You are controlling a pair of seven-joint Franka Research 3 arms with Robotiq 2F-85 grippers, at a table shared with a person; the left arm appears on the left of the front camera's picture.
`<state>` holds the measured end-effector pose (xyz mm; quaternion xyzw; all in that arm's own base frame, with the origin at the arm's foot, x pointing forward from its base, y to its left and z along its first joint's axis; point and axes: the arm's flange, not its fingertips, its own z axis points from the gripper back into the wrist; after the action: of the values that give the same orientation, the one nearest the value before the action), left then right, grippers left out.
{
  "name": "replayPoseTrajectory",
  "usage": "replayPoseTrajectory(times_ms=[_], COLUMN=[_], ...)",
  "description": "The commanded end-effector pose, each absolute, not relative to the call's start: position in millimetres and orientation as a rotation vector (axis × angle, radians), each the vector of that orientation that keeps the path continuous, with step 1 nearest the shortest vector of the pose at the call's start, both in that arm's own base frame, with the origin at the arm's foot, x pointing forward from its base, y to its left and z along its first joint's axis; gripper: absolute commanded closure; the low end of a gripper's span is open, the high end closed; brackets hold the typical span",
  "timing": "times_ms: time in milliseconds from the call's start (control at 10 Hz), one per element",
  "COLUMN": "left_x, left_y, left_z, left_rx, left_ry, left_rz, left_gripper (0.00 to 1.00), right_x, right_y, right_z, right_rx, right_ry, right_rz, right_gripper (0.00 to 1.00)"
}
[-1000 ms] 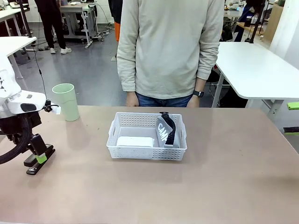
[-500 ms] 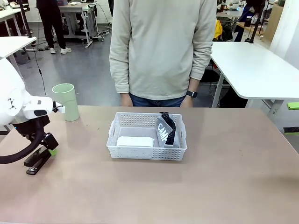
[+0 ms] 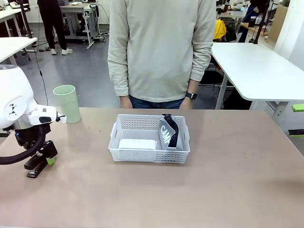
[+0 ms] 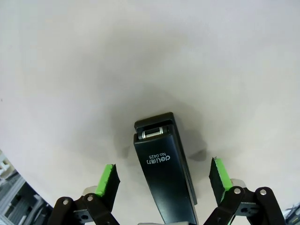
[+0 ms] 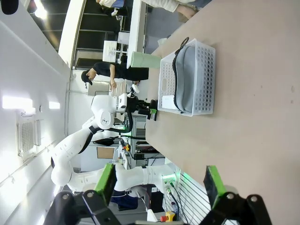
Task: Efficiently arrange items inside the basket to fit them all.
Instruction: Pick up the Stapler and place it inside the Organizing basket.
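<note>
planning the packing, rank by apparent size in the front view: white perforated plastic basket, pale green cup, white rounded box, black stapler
1. white perforated plastic basket
2. pale green cup
3 or 4, unsure: white rounded box, partly hidden by the basket wall, and black stapler, partly under the left gripper and nearer the camera

My left fingers (image 4: 109,182) are black with bright green pads, and so are my right fingers (image 5: 213,185). The stapler (image 4: 164,173) is glossy black with small white print on top. The basket (image 3: 148,156) is white, its walls dotted with rows of little holes. The box (image 3: 137,144) is plain white, the pouch (image 3: 166,137) grey with a black zipper and white letters. The cup (image 3: 66,103) is pale green; the bench (image 3: 228,185) is a dull pinkish brown
</note>
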<state>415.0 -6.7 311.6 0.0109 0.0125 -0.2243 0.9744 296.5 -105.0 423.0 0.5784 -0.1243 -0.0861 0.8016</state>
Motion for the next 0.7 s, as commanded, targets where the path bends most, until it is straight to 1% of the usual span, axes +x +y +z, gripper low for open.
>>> replayPoseTrajectory(times_ms=[0,200,300,400,500,600], left_x=[418.7,420.1,420.9,420.0,419.5,419.1], left_y=[-8.6,-7.0,-5.9,-6.3,-6.8,-8.5], left_z=[315.0,311.2,310.6,310.6,310.1,309.0], left_rx=[0.027,0.017,0.036,0.041,0.044,0.047], left_ry=[0.047,0.057,0.046,0.040,0.041,0.044], left_rz=[-0.424,-0.419,-0.414,-0.392,-0.384,-0.391], left_gripper=[0.00,0.00,0.26,0.58,0.84,1.00], right_x=[296.3,296.3,296.3,296.3,296.3,296.3], right_y=[-104.4,-104.4,-104.4,-104.4,-104.4,-104.4], right_z=[428.7,428.7,428.7,428.7,428.7,428.7], right_rx=[1.259,1.259,1.259,1.259,1.259,1.259], right_ry=[-0.263,-0.263,-0.263,-0.263,-0.263,-0.263], right_rz=[-0.201,-0.201,-0.201,-0.201,-0.201,-0.201], right_gripper=[0.00,0.00,0.00,0.00,0.00,0.00])
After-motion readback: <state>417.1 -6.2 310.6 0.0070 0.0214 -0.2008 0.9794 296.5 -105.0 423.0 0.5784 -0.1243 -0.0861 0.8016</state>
